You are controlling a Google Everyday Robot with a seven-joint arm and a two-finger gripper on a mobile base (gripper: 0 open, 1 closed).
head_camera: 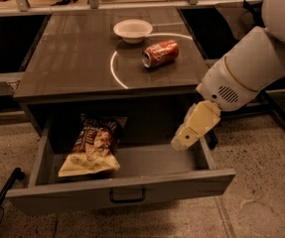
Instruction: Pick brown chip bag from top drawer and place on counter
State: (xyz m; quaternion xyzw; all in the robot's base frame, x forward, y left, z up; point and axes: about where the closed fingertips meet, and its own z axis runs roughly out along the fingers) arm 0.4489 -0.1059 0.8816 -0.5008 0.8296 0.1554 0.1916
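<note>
The brown chip bag (93, 145) lies flat in the left part of the open top drawer (152, 163), dark brown end toward the back, pale tan end toward the front. The drawer front carries a dark pull handle (127, 196). The counter (67, 53) above has a thin white circle (113, 66) marked on it. My gripper (181, 142), a cream part at the end of the white arm (246, 68), hangs over the drawer's right side, well to the right of the bag and apart from it.
A red soda can (160, 53) lies on its side inside the circle, and a white bowl (132, 30) stands behind it. Dark open recesses flank the cabinet. A black pole (0, 202) leans at the lower left over speckled floor.
</note>
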